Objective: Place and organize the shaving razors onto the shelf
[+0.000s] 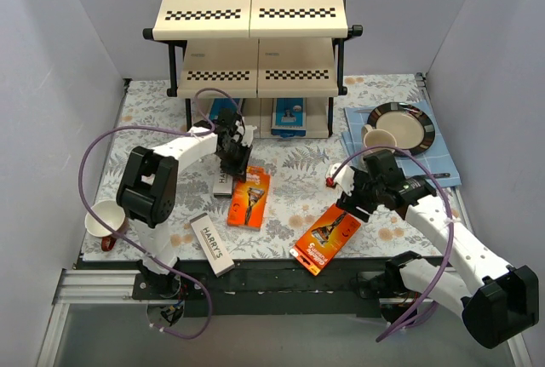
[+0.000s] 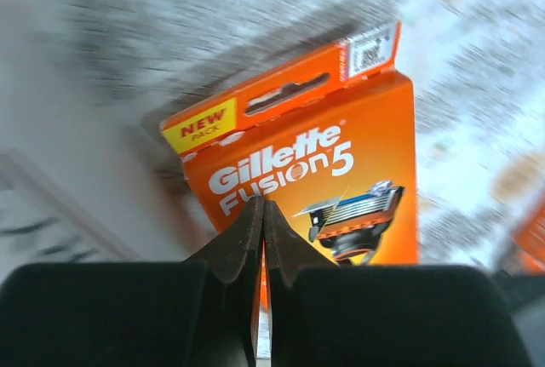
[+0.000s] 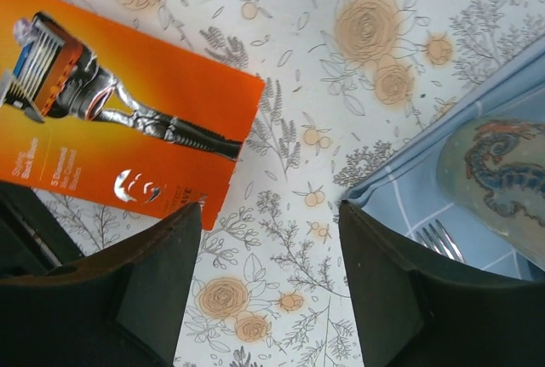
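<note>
Top external view: my left end effector [image 1: 232, 161], pressed together, sits at one orange Gillette pack [image 1: 249, 197]; my right end effector [image 1: 349, 198], spread, must next straddle the second orange pack [image 1: 325, 240] at seven o'clock.

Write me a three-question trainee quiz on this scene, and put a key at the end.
1. True or false: the right hand is shut.
2. What lies on the bottom tier of the shelf? A) blue-and-white boxes B) orange Gillette packs C) a beige mug
3. Fill in: the long white box at the near left is lettered ____.

Key: 1 false; 2 A; 3 HARRY'S
</note>
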Robot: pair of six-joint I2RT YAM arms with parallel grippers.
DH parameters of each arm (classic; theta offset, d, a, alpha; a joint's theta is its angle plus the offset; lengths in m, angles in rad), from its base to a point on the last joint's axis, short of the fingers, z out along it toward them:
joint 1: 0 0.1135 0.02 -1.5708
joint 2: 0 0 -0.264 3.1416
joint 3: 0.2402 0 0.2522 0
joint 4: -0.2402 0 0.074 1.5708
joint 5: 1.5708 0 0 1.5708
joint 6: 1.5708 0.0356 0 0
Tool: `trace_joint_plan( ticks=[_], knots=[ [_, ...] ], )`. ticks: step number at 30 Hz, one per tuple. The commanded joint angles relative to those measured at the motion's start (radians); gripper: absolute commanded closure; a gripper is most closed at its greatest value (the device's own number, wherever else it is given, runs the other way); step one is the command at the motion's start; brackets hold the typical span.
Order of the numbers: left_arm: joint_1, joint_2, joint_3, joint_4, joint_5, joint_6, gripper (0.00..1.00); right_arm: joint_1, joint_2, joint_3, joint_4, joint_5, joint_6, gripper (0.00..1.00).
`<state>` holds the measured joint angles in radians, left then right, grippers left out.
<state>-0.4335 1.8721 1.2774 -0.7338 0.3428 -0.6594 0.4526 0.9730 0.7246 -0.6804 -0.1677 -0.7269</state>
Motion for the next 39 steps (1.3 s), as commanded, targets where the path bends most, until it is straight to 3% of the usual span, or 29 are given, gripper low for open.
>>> trace_joint_plan(
  ticks=[1,7,9,12,15,20,27,37,39],
  knots=[
    [-0.016,-0.043,-0.015,0.092,-0.284,0.061,1.00,-0.002,-0.002,0.004,-0.160,-0.075,-0.129,0.30],
    [-0.166,-0.188,-0.070,0.190,0.123,0.122,0.99,0.003,0.006,-0.016,-0.310,-0.174,-0.272,0.43],
    [-0.223,-0.186,-0.098,0.217,0.231,0.115,0.93,0.021,0.013,-0.034,-0.332,-0.187,-0.308,0.54],
    [-0.287,-0.122,-0.112,0.235,0.209,0.057,0.94,0.053,0.015,-0.089,-0.335,-0.162,-0.347,0.66],
    [-0.298,-0.070,-0.148,0.273,0.252,-0.028,0.91,0.073,0.032,-0.131,-0.315,-0.132,-0.373,0.71],
    [-0.301,-0.012,-0.178,0.379,0.334,-0.103,0.81,0.078,0.095,-0.174,-0.089,-0.090,-0.319,0.72],
    [-0.300,0.068,-0.084,0.386,0.363,-0.089,0.81,0.078,0.263,-0.059,0.177,-0.093,-0.164,0.74],
    [-0.300,0.206,0.155,0.389,0.412,-0.123,0.85,0.074,0.386,0.050,0.236,-0.105,-0.100,0.74],
    [-0.298,0.205,0.174,0.376,0.363,-0.131,0.85,0.072,0.376,0.042,0.234,-0.095,-0.095,0.74]
  ],
)
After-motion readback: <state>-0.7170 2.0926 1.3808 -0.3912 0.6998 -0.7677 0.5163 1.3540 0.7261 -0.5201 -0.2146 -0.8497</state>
